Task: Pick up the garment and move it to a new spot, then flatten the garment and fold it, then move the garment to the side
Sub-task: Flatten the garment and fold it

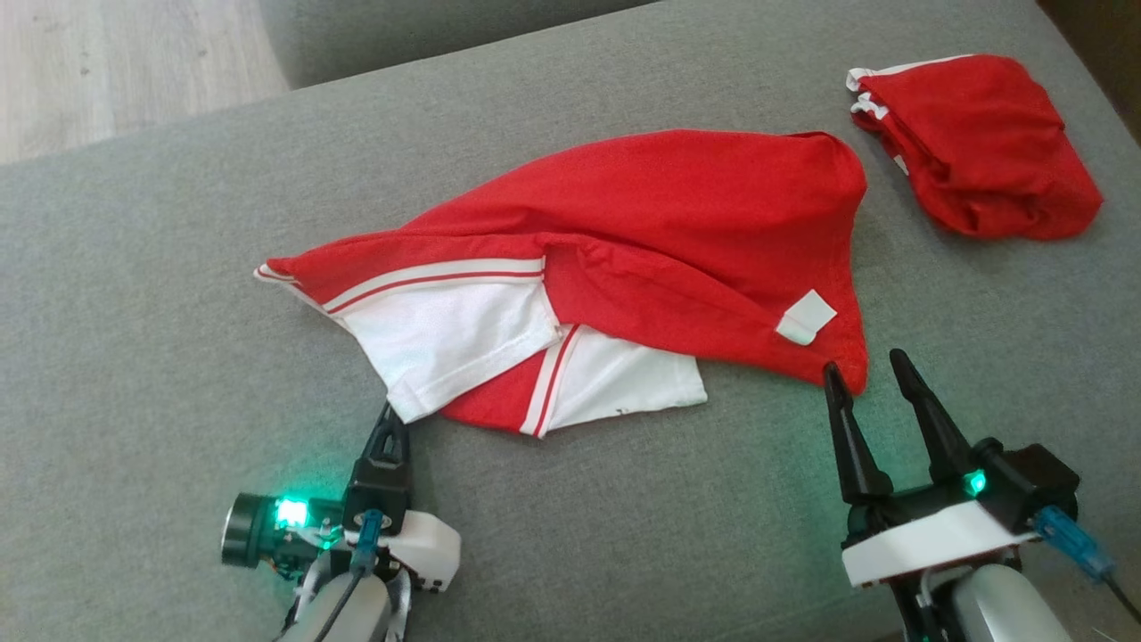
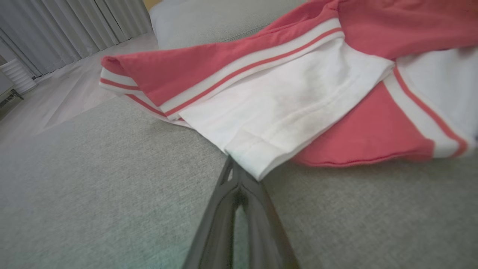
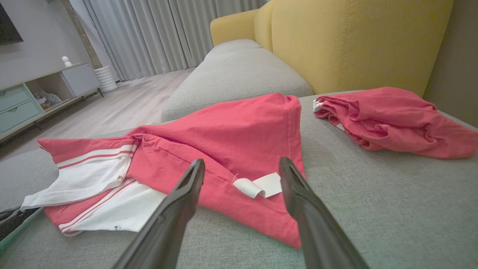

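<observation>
One garment, sleeves pointing lower left, long axis running to upper right, left gripper pinching a sleeve, right gripper wide open, plus one red bundle.

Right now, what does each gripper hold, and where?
The left gripper pinches the jersey by its white sleeve's hem corner; the right gripper, open, holds nothing.

Grey sofa; yellow backrest; pale curtains

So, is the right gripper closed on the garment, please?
No, the right gripper stands open, fingers apart at the garment's near corner.
</observation>
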`<state>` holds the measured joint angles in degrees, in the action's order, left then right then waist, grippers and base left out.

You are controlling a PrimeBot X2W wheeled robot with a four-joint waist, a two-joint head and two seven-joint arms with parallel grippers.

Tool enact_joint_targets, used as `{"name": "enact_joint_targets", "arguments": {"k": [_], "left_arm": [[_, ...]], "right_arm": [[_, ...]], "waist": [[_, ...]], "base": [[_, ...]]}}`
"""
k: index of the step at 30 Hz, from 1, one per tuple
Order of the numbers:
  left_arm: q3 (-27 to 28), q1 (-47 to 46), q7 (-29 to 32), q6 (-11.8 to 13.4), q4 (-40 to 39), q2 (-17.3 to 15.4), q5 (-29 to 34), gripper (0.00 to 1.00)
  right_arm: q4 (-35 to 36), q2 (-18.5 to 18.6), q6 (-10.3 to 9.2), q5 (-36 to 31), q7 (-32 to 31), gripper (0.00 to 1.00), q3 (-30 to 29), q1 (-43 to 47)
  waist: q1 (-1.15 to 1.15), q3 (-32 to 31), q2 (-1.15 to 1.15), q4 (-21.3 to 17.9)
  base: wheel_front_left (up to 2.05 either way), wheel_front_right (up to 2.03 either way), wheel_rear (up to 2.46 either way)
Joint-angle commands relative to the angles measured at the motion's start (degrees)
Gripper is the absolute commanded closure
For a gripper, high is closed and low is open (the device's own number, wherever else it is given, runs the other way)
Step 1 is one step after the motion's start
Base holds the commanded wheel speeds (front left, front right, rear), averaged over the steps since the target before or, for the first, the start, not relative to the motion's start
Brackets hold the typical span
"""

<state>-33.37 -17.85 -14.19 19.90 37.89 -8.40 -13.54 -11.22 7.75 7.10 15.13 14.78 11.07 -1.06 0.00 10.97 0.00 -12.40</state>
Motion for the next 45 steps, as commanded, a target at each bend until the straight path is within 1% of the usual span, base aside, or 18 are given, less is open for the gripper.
{"name": "enact_joint_targets", "arguments": {"k": [1,6,8,13,14,19,20,21,22,24,26,29,31,40,45], "left_arm": [[1.4,-1.0,-0.4,0.2,-1.5,-1.3,0.5,1.00],[1.0,0.1,-0.5,0.4,-5.2,-2.1,0.7,1.00],[0.9,0.8,-0.6,-0.2,-7.6,-2.1,0.3,1.00],[0.9,2.0,-0.7,-2.9,-14.4,-1.6,-2.0,1.00],[0.9,2.2,-0.7,-3.1,-15.2,-1.5,-2.3,1.00],[1.9,3.0,1.2,-4.3,-15.1,-0.4,-5.7,1.00],[3.0,3.7,2.5,-5.1,-14.6,0.6,-8.7,0.08],[3.0,3.7,2.5,-5.1,-14.6,0.6,-8.7,0.08],[4.2,4.3,2.8,-5.9,-14.8,1.5,-11.2,0.00],[5.3,5.1,3.4,-7.1,-15.1,2.3,-14.2,0.00],[6.0,5.8,4.3,-7.7,-15.0,2.9,-16.5,0.00],[6.5,6.1,5.5,-7.1,-14.5,3.2,-17.8,0.00],[6.6,5.9,5.6,-6.4,-14.2,3.2,-17.7,0.00],[5.3,3.9,5.9,-5.0,-12.9,2.5,-15.6,0.00],[4.6,2.9,5.1,-4.9,-11.9,2.3,-14.7,0.00]], "right_arm": [[1.5,0.7,0.39,0.1,0.2,0.00,0.9,-1.1],[1.4,0.7,0.39,0.0,0.2,0.00,0.6,-0.7],[1.4,0.7,0.39,-0.1,0.2,0.00,0.5,-0.7],[1.4,0.6,0.39,-0.1,0.2,0.00,0.4,-0.8],[1.3,0.6,0.39,0.0,0.2,0.00,0.4,-0.8],[1.2,0.5,0.39,0.1,0.2,0.00,0.9,-1.2],[1.1,0.5,0.39,0.2,0.2,0.00,1.0,-1.4],[1.1,0.5,0.39,0.2,0.2,0.00,1.0,-1.4],[1.1,0.5,0.39,0.3,0.2,0.00,0.9,-1.4],[1.2,0.6,0.39,0.4,0.2,0.00,0.7,-1.2],[1.1,0.5,0.39,0.5,0.2,0.00,0.5,-1.0],[1.0,0.4,0.39,0.5,0.2,0.00,0.4,-0.9],[1.0,0.3,0.39,0.7,0.2,0.00,0.6,-0.9],[1.2,0.5,0.39,1.0,0.2,0.00,0.8,-1.4],[1.2,0.6,0.39,1.0,0.2,0.00,0.9,-1.6]], "waist": [[0.00,-0.1,0.00,0.2],[0.00,-0.3,0.00,1.0],[0.00,-0.3,0.00,1.2],[0.00,-0.1,0.00,1.8],[0.00,-0.1,0.00,1.9],[0.00,0.1,0.00,1.7],[0.00,0.2,0.00,1.4],[0.00,0.2,0.00,1.4],[0.00,0.2,0.00,1.3],[0.00,0.2,0.00,1.2],[0.00,0.2,0.00,1.1],[0.00,0.2,0.00,1.0],[0.00,0.3,0.00,1.0],[0.00,1.0,0.00,1.1],[0.00,1.3,0.00,1.0]], "base": [[0.00,0.00,0.00],[0.00,0.00,0.00],[0.00,0.00,0.00],[0.00,0.00,0.00],[0.00,0.00,0.00],[0.00,0.00,0.00],[0.00,0.00,0.00],[0.00,0.00,0.00],[0.00,0.00,0.00],[0.00,0.00,0.00],[0.00,0.00,0.00],[0.00,0.00,0.00],[0.00,0.00,0.00],[0.00,0.00,0.00],[0.00,0.00,0.00]]}}
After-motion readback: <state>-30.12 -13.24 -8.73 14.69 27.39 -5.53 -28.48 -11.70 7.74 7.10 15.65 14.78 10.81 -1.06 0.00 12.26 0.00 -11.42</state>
